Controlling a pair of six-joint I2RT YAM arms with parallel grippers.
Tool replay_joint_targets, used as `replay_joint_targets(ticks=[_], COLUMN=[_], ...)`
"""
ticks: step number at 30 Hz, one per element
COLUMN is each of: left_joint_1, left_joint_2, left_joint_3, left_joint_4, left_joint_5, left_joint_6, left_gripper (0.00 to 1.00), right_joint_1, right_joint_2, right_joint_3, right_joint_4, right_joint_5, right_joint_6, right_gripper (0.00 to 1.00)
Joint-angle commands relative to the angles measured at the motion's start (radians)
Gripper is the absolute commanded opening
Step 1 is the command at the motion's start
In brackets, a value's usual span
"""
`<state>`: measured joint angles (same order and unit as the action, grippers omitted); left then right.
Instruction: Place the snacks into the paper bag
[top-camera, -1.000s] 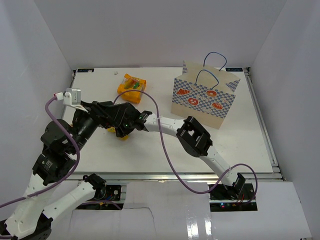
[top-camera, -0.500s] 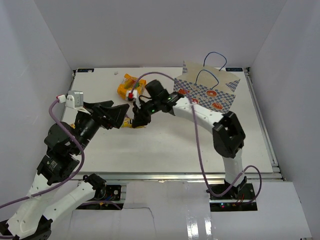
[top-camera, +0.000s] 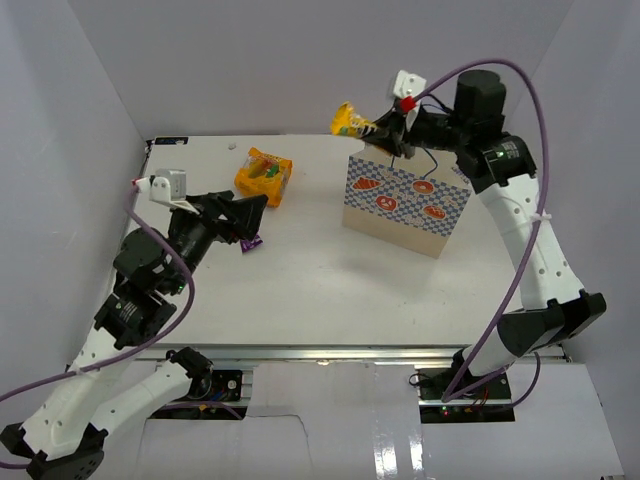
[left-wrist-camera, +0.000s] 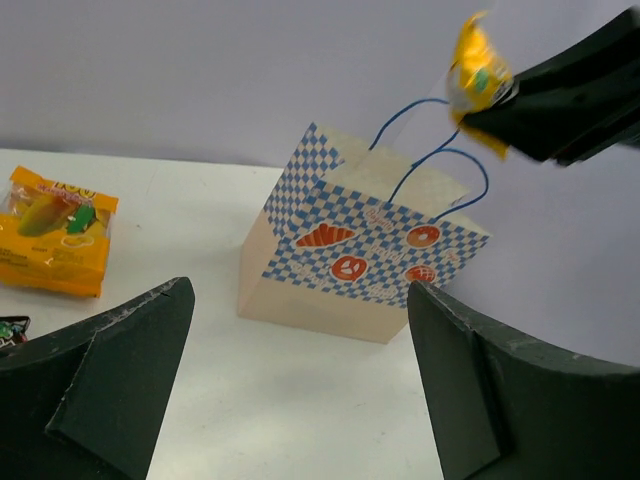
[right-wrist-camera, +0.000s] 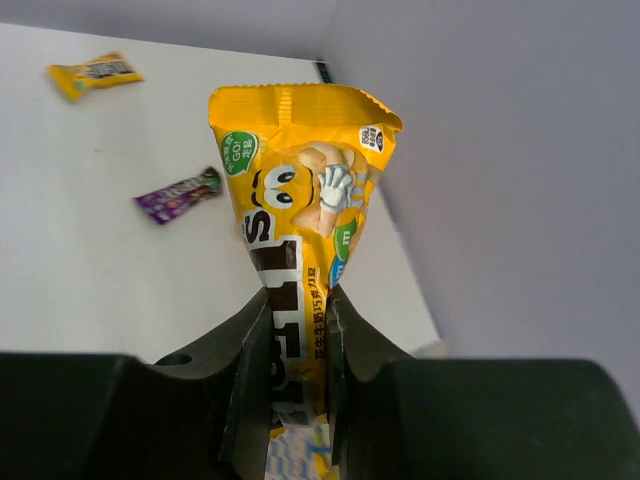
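Note:
My right gripper (top-camera: 383, 128) is shut on the small yellow candy packet (top-camera: 350, 121) and holds it in the air at the far left top corner of the paper bag (top-camera: 405, 205). In the right wrist view the packet (right-wrist-camera: 300, 230) stands up between the fingers (right-wrist-camera: 245, 340). My left gripper (top-camera: 240, 214) is open and empty, high over the table's left side. The purple candy packet (top-camera: 250, 243) lies on the table, just beside it in the top view. The orange crinkly bag (top-camera: 264, 175) lies at the back left. The yellow bar wrapper (right-wrist-camera: 95, 73) shows only in the right wrist view. The green bag is out of view.
The bag (left-wrist-camera: 360, 255) stands upright at the back right with its blue cord handles (top-camera: 428, 112) raised. White walls close in the table on three sides. The left arm's purple cable (top-camera: 160, 300) loops beside its wrist.
My right arm has lifted the yellow candy packet from the table and swung it up and right to the bag's top. The left gripper has shifted slightly and stays open.

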<state>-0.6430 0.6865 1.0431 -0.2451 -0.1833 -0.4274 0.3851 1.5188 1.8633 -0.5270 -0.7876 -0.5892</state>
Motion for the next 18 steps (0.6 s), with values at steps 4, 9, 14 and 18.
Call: replay_joint_targets(ticks=[4,9,14,18], left_joint_1=[0.003,0.003,0.003,0.003], left_joint_2=[0.096,0.18,0.212,0.238], left_joint_3=[-0.005,0.025,0.0,-0.008], left_joint_4=[-0.008,-0.075,-0.083,-0.102], left_joint_5=[0.027,0.044,0.044,0.039], left_joint_6=[-0.005,-0.025,-0.05,-0.065], left_gripper=[0.98,0.98,0.98,0.98], right_joint_1=[-0.253,-0.414,-0.443,-0.45], right_joint_2=[-0.028,-0.045,-0.075,-0.094], right_joint_3=[0.074,-0.025,-0.142,-0.194], right_joint_4=[-0.001,-0.007,-0.033,-0.051], right_joint_5=[0.019,-0.042,-0.044,-0.042], right_joint_6=[-0.008,-0.011,-0.07,-0.093], right_gripper=[0.24,0.24,0.26,0.29])
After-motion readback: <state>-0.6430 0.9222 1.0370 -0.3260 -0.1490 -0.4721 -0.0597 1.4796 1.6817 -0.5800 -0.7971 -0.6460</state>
